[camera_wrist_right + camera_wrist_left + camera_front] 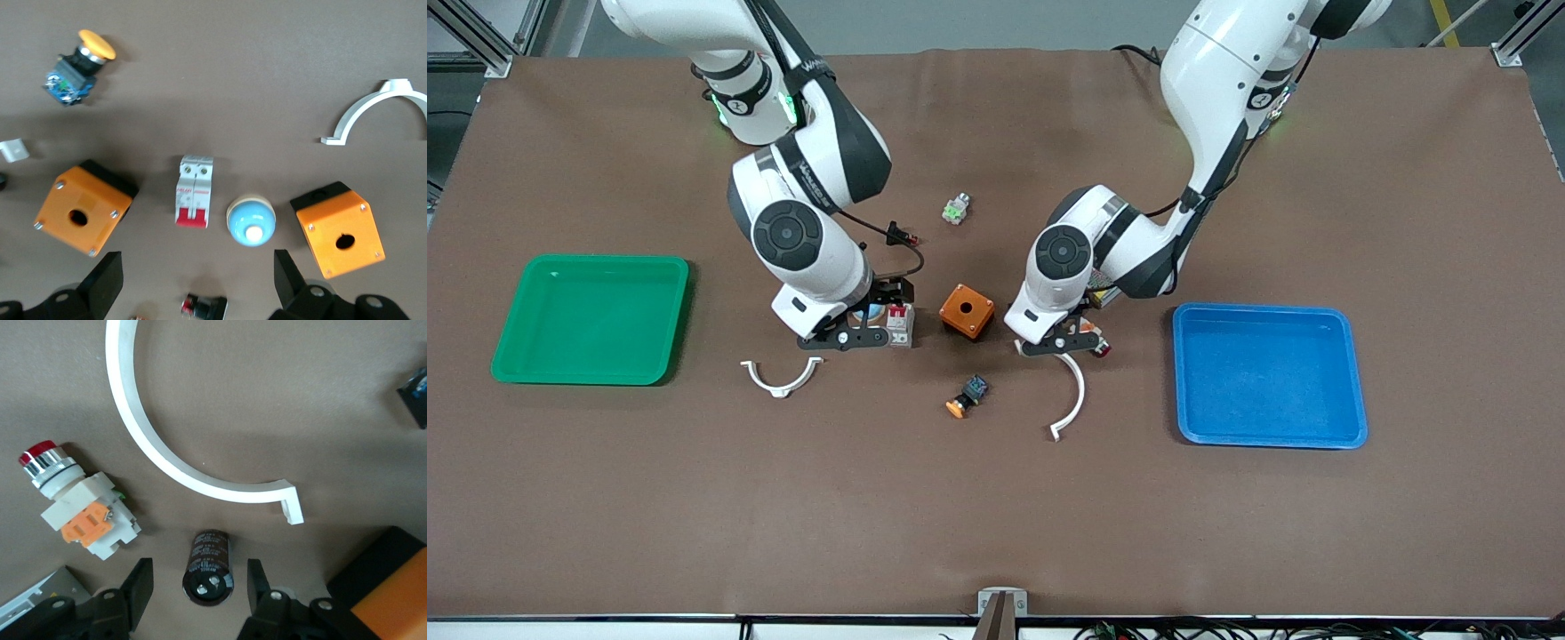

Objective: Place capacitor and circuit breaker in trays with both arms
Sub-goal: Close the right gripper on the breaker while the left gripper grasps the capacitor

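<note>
The capacitor [209, 568], a small black cylinder with a silvery end face, lies on the mat between the open fingers of my left gripper [198, 587]. In the front view the left gripper [1060, 342] hides it. The circuit breaker [195, 191], a white block with red levers, lies on the mat just ahead of my right gripper [198, 283], which is open and empty above the mat. In the front view the breaker [900, 324] sits beside the right gripper [852, 336].
An orange box [967, 310] stands between the grippers, and another [340, 227] sits by a blue dome button [251, 220]. A white-orange button [80, 507] and a white curved clip [153, 453] lie near the capacitor. A green tray [591, 318] and a blue tray [1267, 373] stand at the table's ends.
</note>
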You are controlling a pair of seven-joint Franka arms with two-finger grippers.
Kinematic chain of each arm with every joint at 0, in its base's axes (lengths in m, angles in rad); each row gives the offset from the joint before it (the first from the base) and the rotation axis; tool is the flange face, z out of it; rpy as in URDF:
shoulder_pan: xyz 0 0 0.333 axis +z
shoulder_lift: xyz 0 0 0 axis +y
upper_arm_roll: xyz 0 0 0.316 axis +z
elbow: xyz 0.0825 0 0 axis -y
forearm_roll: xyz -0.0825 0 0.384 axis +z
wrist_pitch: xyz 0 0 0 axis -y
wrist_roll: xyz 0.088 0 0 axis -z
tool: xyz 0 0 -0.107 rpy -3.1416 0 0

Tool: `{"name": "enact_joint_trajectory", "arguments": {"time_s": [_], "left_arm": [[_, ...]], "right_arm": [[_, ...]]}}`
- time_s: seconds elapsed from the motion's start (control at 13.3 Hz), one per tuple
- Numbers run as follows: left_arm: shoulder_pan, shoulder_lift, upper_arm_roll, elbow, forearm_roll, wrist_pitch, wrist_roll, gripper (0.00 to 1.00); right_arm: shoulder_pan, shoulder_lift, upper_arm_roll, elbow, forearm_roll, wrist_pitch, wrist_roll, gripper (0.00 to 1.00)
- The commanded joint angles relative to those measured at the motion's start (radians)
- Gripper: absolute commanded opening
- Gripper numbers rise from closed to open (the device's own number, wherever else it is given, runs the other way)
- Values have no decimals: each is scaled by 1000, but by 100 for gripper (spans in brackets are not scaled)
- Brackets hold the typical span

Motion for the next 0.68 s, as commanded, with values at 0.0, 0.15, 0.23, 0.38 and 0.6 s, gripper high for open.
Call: {"name": "enact_joint_trajectory", "arguments": {"time_s": [0.0, 0.15, 0.23, 0.38, 0.6], "left_arm": [[-23, 9, 5, -4, 21, 29, -38, 56], [-33, 12, 5, -2, 19, 29, -54, 45], [-35, 18, 6, -2, 19, 29, -60, 37], [-41, 17, 6, -4, 21, 29, -57, 18], [-7, -54, 16, 2, 38, -44, -46, 5]], "right_arm": [[9, 14, -3, -39, 24, 64, 3, 100], [13, 41, -3, -39, 24, 79, 3, 100], [13, 53, -3, -42, 24, 85, 3, 100], [16, 70, 0, -42, 24, 87, 3, 100], [24, 91, 3, -53, 61, 130, 3, 100]]}}
